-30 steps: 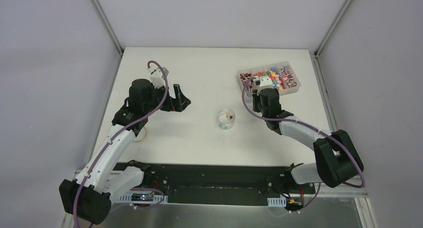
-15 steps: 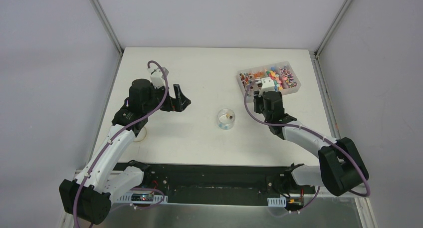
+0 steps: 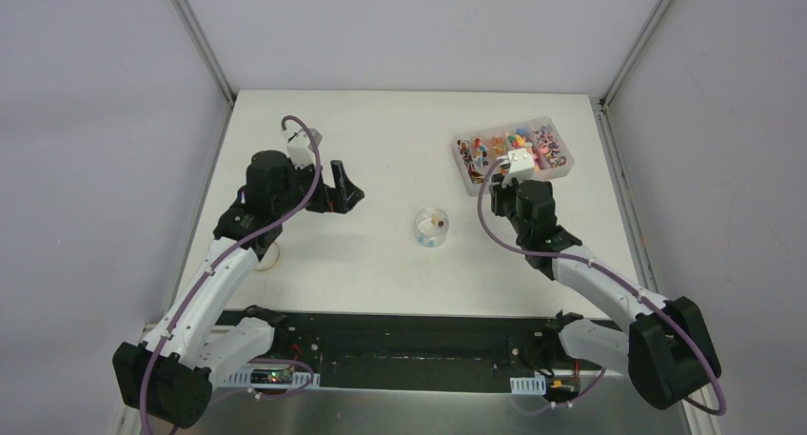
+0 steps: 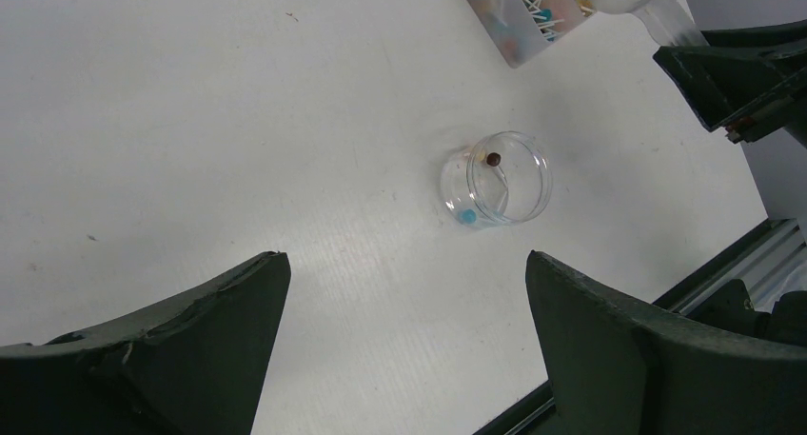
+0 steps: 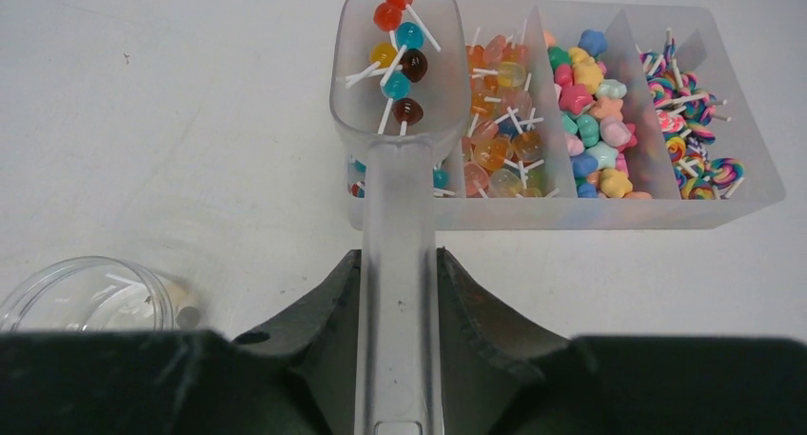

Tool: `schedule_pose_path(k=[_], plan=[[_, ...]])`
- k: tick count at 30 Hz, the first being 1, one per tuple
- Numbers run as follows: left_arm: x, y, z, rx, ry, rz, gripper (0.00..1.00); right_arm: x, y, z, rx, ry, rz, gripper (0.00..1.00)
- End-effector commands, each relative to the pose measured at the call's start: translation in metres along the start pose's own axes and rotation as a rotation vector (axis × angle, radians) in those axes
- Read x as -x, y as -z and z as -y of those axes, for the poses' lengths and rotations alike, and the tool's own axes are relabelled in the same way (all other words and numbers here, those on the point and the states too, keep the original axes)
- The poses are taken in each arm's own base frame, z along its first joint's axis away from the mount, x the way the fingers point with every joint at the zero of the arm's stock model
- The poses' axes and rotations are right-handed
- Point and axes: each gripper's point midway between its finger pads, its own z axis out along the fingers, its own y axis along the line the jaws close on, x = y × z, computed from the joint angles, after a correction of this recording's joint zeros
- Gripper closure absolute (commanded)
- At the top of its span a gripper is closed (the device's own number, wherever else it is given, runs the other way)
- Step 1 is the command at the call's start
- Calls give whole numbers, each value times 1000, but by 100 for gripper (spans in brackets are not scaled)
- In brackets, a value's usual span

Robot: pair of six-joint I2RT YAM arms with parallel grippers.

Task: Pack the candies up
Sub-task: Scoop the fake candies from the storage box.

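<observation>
- Scoop [image 5: 395, 121] transfer is the step in hand, we judge: right fingers [image 5: 335, 300] are clamped on its clear handle, and the bowl carries a small heap of the candies [image 5: 400, 45]. These are lollipops in red, blue, yellow and brown on white sticks.
- Most other candies sit in the clear divided box [image 5: 752, 192] at the far right of the desk [image 3: 381, 130], sorted by kind. The bowl is at the box's left end, as far as we can tell.
- Jar [image 4: 497, 180] stands open mid-desk, well apart from the box. We see brown, yellow and blue pieces in it, so packing looks barely begun.
- Idle side: left fingers [image 4: 228, 311] are spread wide w/ nothing held, hanging above bare desk, jar in view beyond them.
- To do it well, we think: keep the bowl level or tipped slightly back on the way across, so sticks stay within the rim. Go slow, no jerks.
- Get the bowl's tip right over the jar mouth before tilting. The mouth looks not much wider than the bowl, so tilt gradually & let pieces slide in a few at a time.
- Jar prob. slides easily, so we avoid knocking it w/ the scoop.
- Writing: no brand, label or text we can read on scoop, box or jar in any view.
</observation>
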Motion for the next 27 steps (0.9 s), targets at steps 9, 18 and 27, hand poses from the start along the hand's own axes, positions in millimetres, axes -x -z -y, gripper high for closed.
schedule_pose_path(k=[9, 18, 27], plan=[[10, 1, 9, -33, -23, 41, 1, 56, 37, -1, 64, 34, 221, 100], [4, -4, 21, -71, -62, 20, 1, 63, 52, -9, 115, 50, 199, 100], [7, -13, 31, -95, -49, 0, 1, 72, 67, -6, 120, 68, 201, 100]])
